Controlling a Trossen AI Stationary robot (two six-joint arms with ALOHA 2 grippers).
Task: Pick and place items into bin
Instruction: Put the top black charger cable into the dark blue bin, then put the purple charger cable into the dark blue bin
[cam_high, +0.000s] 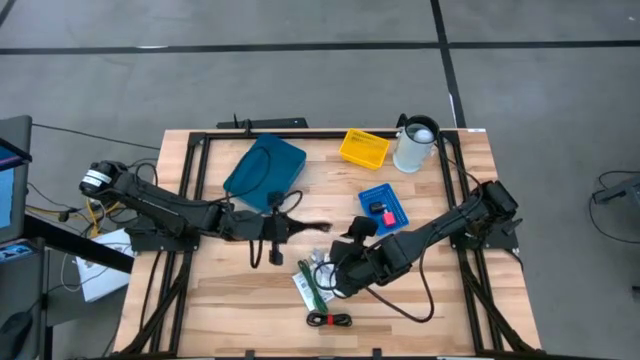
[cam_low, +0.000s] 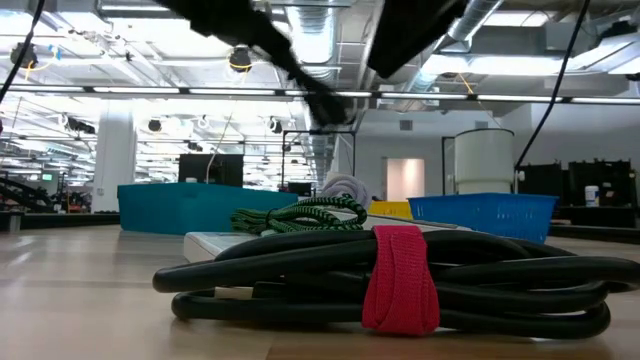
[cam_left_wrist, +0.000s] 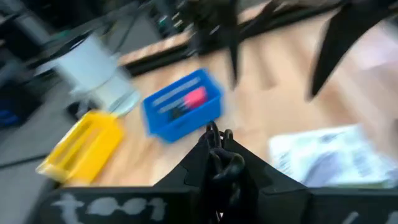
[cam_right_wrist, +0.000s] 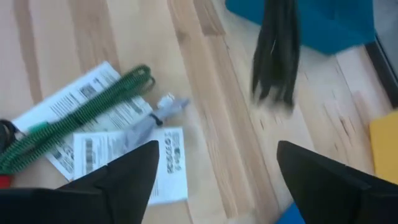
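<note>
- Fingers of the left gripper (cam_high: 272, 232) pinch a black cord (cam_high: 275, 240) in the high view; our right gripper (cam_high: 335, 268) stands spread above white printed cards (cam_high: 305, 285) and a green coiled cord (cam_high: 312, 287). We see a blue bin (cam_high: 385, 207) holding a red-pink piece (cam_high: 388, 216) on the wooden table (cam_high: 230, 300).
- Low view: a black cable bundle (cam_low: 420, 280) with a red strap (cam_low: 402, 278) lies in front, an open industrial hall behind.
- Left wrist view: closed fingers (cam_left_wrist: 214, 171) clamp the cord, with blue and yellow bins (cam_left_wrist: 81, 149) beyond.
- Right wrist view: wide-apart fingers (cam_right_wrist: 124, 180) frame cards and green cord on wood; the black cord dangles near a teal bin (cam_right_wrist: 323, 22).
</note>
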